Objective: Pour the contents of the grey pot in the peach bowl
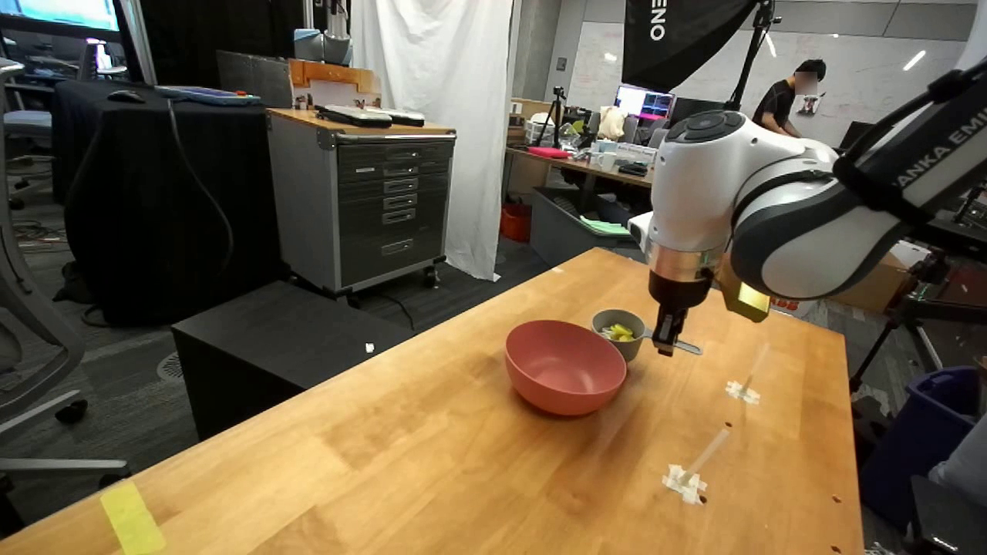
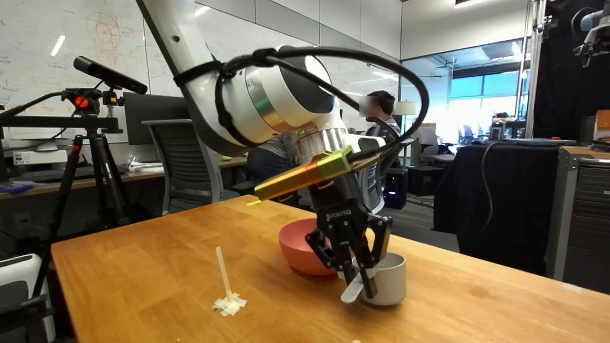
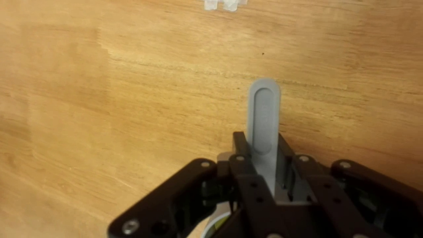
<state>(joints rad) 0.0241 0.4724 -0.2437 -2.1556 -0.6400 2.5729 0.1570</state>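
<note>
Nice, your gripper (image 3: 262, 142) fingers look clamped on handle (image 3: 264, 115) of grey pot (image 2: 394, 283), so grasp's probably done. Pot's upright just beside peach bowl (image 1: 567, 368), contents (image 1: 619, 332) inside. You've likely got lifting and pouring left.

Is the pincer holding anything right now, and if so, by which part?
The grey pot, by its side handle: the pincer looks shut across it, with the handle's rounded end sticking out beyond.

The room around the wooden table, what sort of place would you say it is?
Most likely a robotics lab, though I can't be certain: a robot arm hangs over the wooden table, a whiteboard bears scribbled writing, and an office chair stands in the background.
</note>
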